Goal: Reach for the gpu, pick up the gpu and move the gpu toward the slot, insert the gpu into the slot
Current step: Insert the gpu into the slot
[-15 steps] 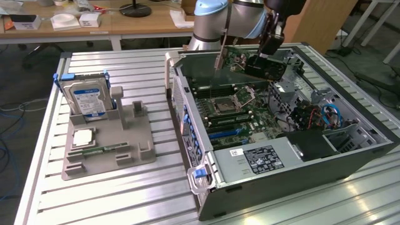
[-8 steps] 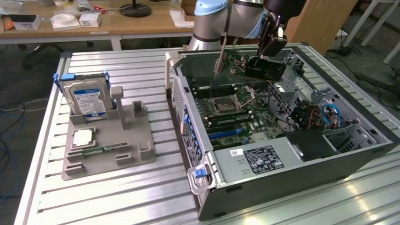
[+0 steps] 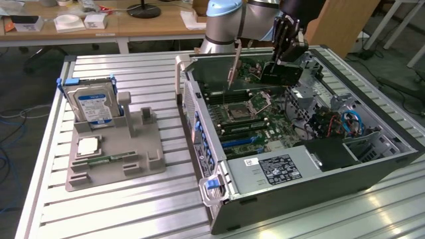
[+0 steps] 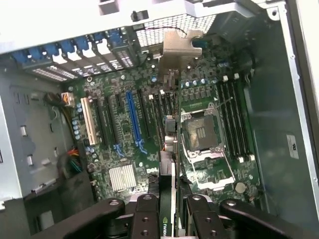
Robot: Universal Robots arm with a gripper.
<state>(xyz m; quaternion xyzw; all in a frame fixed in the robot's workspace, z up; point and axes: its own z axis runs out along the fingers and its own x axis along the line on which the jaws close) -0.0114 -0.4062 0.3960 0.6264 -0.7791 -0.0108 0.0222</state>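
Note:
My gripper hangs above the open computer case, shut on the gpu, a dark card with its thin metal bracket pointing down at the board. In the wrist view the gpu shows edge-on, running from between my fingers to its silver bracket. It hovers over the green motherboard, between the CPU socket and a row of long slots. The nearest dark slot lies just beside the card's line, next to a blue one. The card's lower edge is clear of the board.
A grey fixture on the slatted table holds a blue-labelled hard drive and a small silver CPU chip. Inside the case are drive cages, blue cables and a labelled box. Case walls surround the board.

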